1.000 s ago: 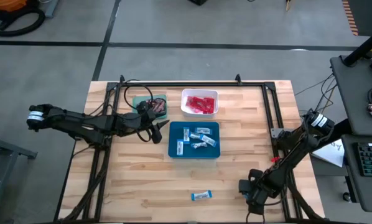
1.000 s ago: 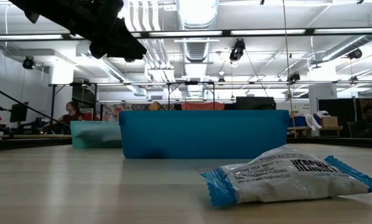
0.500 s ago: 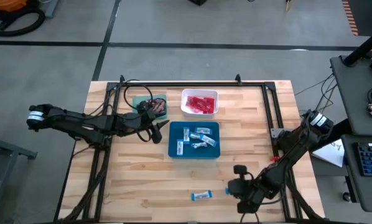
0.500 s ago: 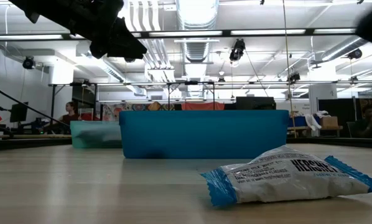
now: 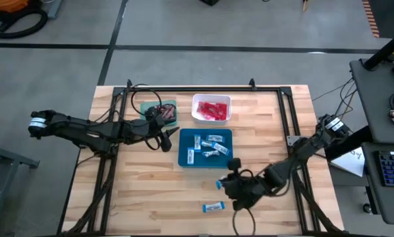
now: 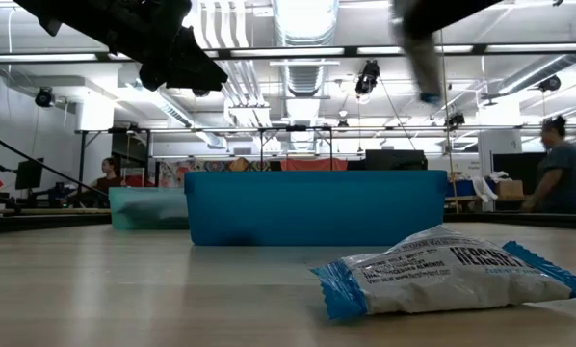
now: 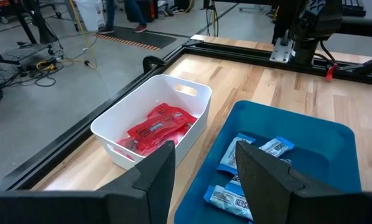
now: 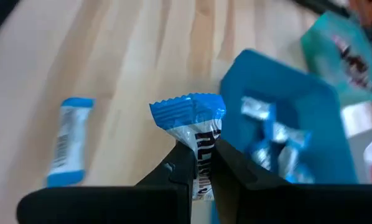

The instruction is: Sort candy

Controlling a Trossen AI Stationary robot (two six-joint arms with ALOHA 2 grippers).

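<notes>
Jaws of right gripper (image 8: 198,163) pinch a blue-and-white bar (image 8: 195,134); carry fully over blue tray (image 5: 186,157) w/o dropping short.

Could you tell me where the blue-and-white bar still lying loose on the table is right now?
In the high view the loose blue-and-white bar lies alone on the wooden table, below the blue tray, left of the right gripper.

Wooden table (image 5: 144,191): green tray (image 5: 151,107), white tray (image 5: 211,99), blue tray (image 5: 184,158), one blue-and-white bar (image 5: 212,207).
</notes>
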